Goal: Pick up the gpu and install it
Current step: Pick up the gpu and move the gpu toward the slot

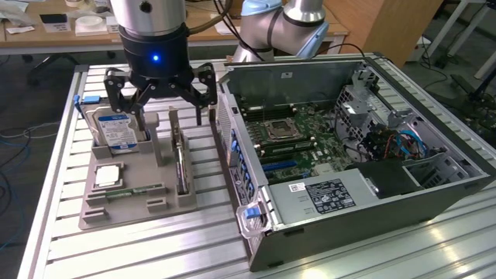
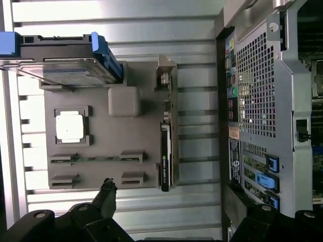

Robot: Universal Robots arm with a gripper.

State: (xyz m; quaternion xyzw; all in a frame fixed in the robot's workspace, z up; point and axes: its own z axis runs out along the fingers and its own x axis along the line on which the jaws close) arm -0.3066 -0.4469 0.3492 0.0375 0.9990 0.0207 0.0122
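**Clearances around the grey tray (image 2: 106, 138).** The gpu (image 1: 180, 163) stands on edge in the tray's slot nearest the computer case (image 1: 372, 232). Only a narrow strip of slatted table (image 1: 155, 250) separates the tray from the case wall. On the gpu's other side rise a grey post (image 1: 161, 136) and the upright hard drive (image 1: 114, 131). Above the tray hangs the gripper (image 1: 160, 106), fingers spread wide. The tray's end away from the hard drive carries only low-lying parts.

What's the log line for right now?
gripper: open, over parts tray | gpu: on edge in tray, not held | computer case: open
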